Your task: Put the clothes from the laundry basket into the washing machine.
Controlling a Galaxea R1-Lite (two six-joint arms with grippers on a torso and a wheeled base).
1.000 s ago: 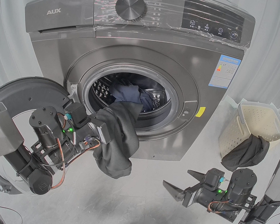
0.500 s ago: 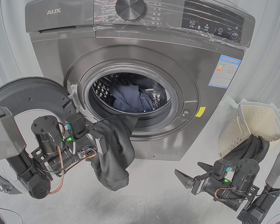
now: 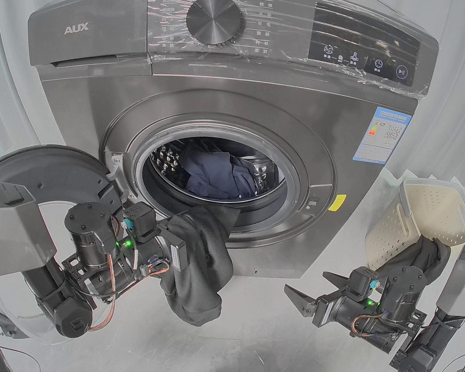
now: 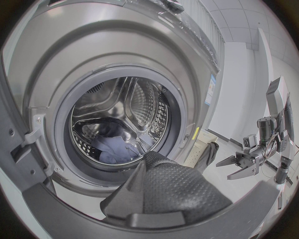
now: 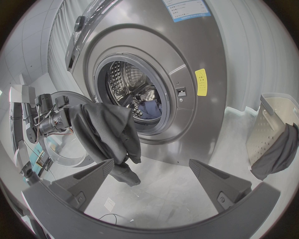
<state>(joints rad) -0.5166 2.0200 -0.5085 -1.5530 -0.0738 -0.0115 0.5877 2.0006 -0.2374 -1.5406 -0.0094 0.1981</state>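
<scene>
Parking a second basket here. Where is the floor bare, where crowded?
Bare floor lies before the washing machine, between the dark garment hanging from the left hand and the open right hand. A narrower strip runs between the machine and the laundry basket. Crowded: by the open door, and at the basket, where a dark cloth hangs out.

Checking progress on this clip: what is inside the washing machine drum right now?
A crumpled blue garment lies at the bottom of the drum. The dark garment hangs outside, in front of the opening. Anything beneath the blue garment is covered.
</scene>
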